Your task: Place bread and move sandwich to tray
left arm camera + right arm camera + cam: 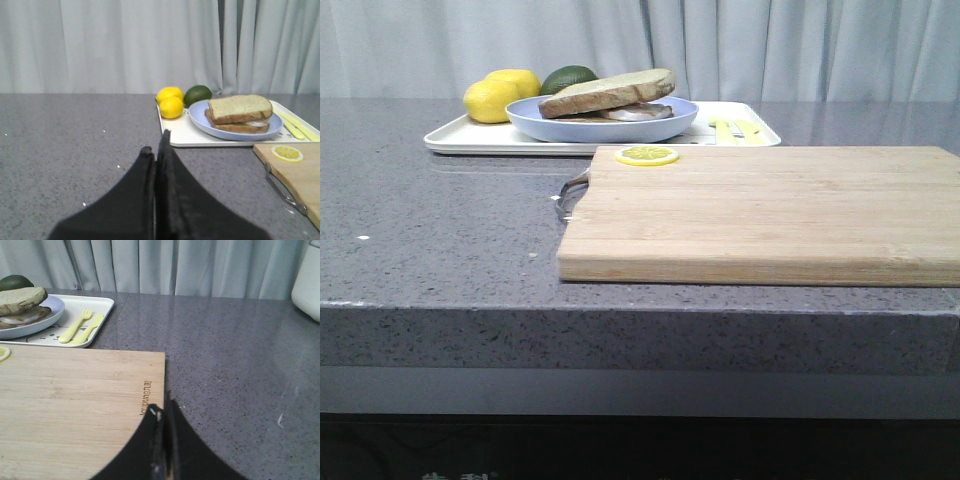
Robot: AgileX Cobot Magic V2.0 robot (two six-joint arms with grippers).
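Observation:
The sandwich (605, 95) lies on a pale blue plate (600, 128) on the white tray (460, 140) at the back left. Its top slice is the pale speckled bread (239, 106), with the white egg filling showing under it. The sandwich also shows in the right wrist view (20, 305). My left gripper (156, 142) is shut and empty, over the grey counter short of the tray's near left corner (185, 136). My right gripper (162, 407) is shut and empty, at the cutting board's right edge. Neither gripper shows in the front view.
A light wooden cutting board (770, 210) with a metal handle and a lemon slice (647, 155) lies in front of the tray. Two lemons (492, 100) and an avocado (567, 77) sit on the tray, with yellow cutlery (75, 325). A white appliance (307, 280) stands far right.

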